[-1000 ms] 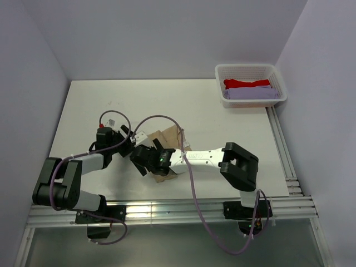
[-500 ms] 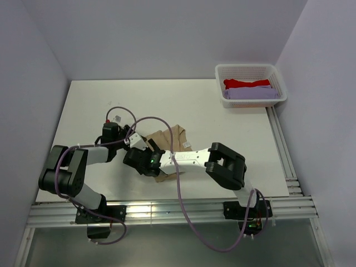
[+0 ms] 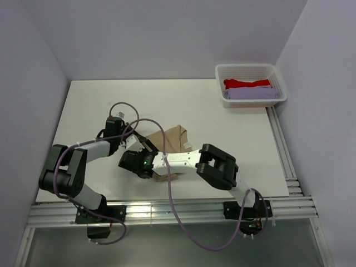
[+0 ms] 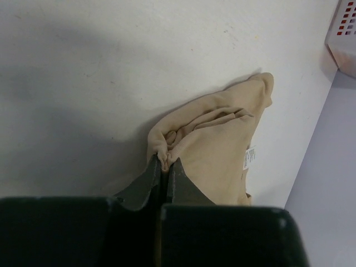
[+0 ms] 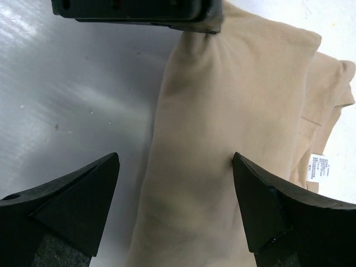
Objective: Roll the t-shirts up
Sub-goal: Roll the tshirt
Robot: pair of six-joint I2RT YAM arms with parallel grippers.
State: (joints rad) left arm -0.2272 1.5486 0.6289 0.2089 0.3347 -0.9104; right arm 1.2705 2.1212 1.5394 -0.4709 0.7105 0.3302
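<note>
Left gripper [image 4: 165, 166] is clenching the tan tee [image 4: 217, 147] by a bunched fold, probably anchoring it. Right gripper [image 5: 175, 161] is hovering released, cloth between its fingers, seemingly ready to roll.

Left arm [image 3: 89, 153], right arm [image 3: 181, 160]: black joints, white link shells; purple cables [image 3: 169, 197] looping over both; right tool [image 5: 175, 161] fingers [image 5: 72, 206] dark, wedge-shaped.

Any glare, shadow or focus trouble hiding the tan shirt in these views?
Top external: even light, sharp; a glint on the metal rail. Left wrist: soft shadow darkens the table, yet the tan t-shirt is sharp where the left gripper pinches it. Right wrist: sheen on the table, fingers of the right gripper dark, showing little detail.
</note>
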